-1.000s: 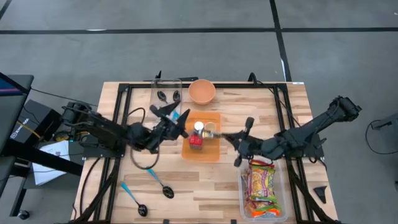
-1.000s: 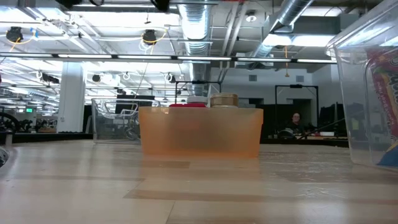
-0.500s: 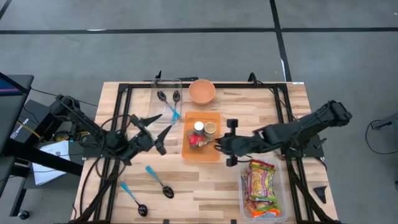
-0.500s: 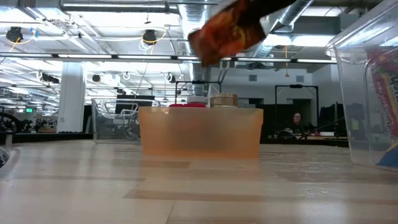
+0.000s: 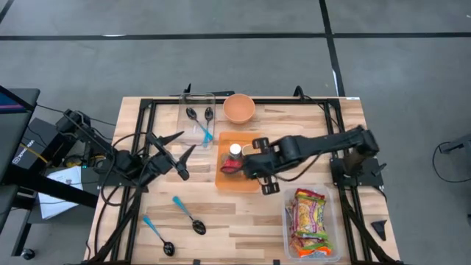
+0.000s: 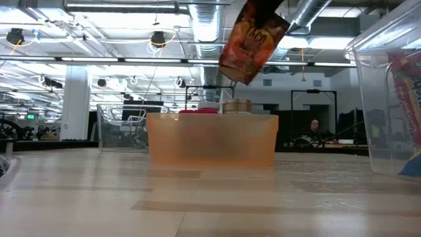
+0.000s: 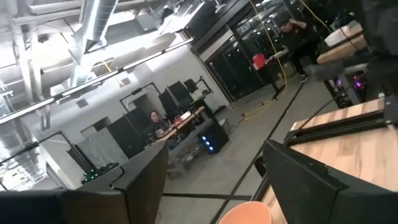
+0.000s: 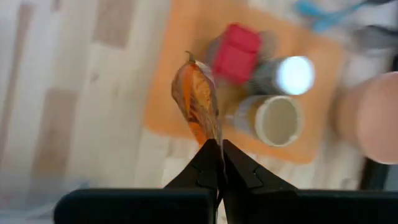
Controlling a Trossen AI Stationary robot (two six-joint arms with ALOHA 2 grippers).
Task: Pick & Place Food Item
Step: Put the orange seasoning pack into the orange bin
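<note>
My right pincer (image 8: 219,149), clenched on a snack packet (image 8: 198,102), hangs above the orange tray (image 5: 252,182); next I'd lower and release it.

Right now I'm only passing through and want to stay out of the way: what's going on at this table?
The right pincer is shut on the edge of an orange snack packet, which hangs above the orange tray where a few small containers stand. More packets sit in the clear bin by the right arm. The left pincer is open and empty, off to the tray's left, above the table. The packet is not yet set down.
</note>
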